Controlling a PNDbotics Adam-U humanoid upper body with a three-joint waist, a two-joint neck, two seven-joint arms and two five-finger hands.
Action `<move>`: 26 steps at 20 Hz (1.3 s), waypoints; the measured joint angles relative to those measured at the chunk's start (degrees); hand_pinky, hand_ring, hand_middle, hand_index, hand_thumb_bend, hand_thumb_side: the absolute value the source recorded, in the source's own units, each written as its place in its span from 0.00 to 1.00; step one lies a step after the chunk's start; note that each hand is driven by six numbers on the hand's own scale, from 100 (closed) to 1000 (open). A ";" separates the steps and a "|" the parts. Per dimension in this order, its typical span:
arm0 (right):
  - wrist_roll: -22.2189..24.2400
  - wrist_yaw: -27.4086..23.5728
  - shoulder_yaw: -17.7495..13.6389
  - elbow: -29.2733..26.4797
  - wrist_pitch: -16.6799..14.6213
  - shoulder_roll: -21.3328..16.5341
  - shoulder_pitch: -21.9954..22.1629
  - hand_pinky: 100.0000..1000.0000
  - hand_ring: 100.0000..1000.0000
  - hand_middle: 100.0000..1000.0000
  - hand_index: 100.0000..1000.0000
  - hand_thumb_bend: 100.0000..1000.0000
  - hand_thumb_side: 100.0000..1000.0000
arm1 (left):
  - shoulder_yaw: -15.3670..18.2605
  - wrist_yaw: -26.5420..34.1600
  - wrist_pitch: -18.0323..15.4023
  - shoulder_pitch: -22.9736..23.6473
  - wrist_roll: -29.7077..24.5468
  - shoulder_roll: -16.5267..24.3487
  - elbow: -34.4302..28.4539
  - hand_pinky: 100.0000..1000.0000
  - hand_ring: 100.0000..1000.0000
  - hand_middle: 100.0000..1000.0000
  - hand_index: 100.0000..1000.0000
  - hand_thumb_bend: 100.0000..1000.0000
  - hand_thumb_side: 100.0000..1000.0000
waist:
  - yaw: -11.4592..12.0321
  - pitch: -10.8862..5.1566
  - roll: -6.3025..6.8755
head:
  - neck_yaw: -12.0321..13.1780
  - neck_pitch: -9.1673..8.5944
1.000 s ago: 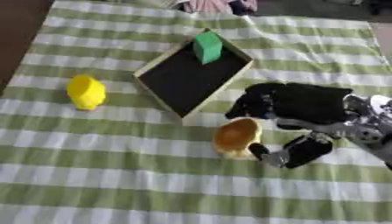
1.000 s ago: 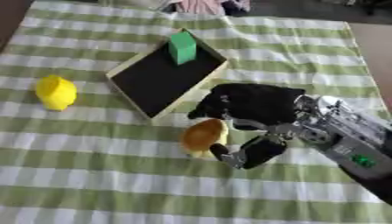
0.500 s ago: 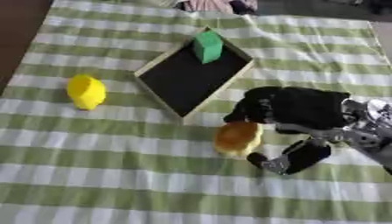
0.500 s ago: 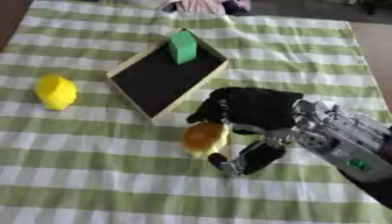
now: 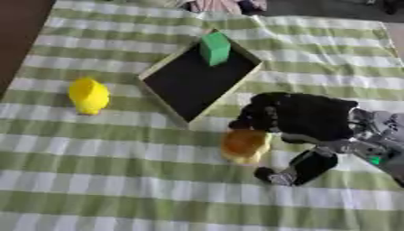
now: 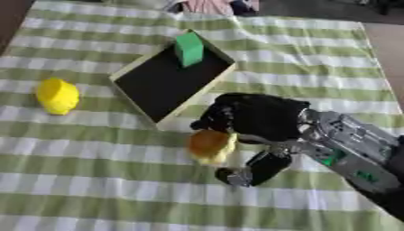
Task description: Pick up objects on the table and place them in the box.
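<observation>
Counted on the striped cloth:
One shallow black box (image 5: pixel 193 83), one green block (image 5: pixel 214 48), one yellow object (image 5: pixel 88 95), one orange-yellow object (image 5: pixel 243 145), one robot hand (image 5: pixel 304 118).

The robot's right arm reaches in from the tabletop's right edge toward its middle. The black right hand (image 6: pixel 260 118) is palm down, fingers (image 6: pixel 211 121) curled downward, thumb (image 6: pixel 251 169) stretched toward the near edge.

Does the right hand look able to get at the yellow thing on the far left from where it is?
Probably not directly: the right hand is at the orange object, and the box lies between.
</observation>
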 measured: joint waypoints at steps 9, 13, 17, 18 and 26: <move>-0.66 1.44 1.37 4.89 -1.43 2.43 -0.63 0.91 0.86 0.77 0.94 0.09 0.42 | -0.31 0.70 0.21 -0.41 -0.37 -0.03 0.00 0.70 0.76 0.70 0.83 0.00 0.49 | 0.31 0.46 0.04 | -0.01 -0.46; -1.02 0.99 1.39 6.04 -1.56 3.06 -1.00 0.87 0.83 0.70 0.87 0.00 0.36 | -0.32 0.85 0.24 -0.42 -0.50 -0.03 0.00 0.70 0.75 0.70 0.83 0.00 0.49 | 0.31 0.49 0.10 | -0.01 -0.48; -1.79 0.12 1.37 6.66 -1.61 3.26 -1.04 0.81 0.76 0.51 0.70 0.00 0.32 | -0.33 1.09 0.39 -0.42 -0.72 -0.03 0.00 0.70 0.75 0.70 0.83 0.00 0.50 | 0.31 0.49 0.11 | -0.01 -0.48; -2.16 -0.11 1.36 6.82 -1.60 3.42 -1.05 0.79 0.74 0.47 0.65 0.00 0.31 | -0.33 1.18 0.40 -0.42 -0.74 -0.03 0.00 0.70 0.75 0.70 0.83 0.00 0.50 | 0.31 0.49 0.11 | -0.01 -0.48; -12.04 -4.85 0.63 8.60 0.27 4.40 -1.41 0.73 0.58 0.26 0.34 0.00 0.13 | -0.65 1.72 0.58 -0.42 -0.97 -0.03 0.00 0.70 0.75 0.69 0.83 0.00 0.51 | 0.18 0.49 0.12 | -0.01 -0.48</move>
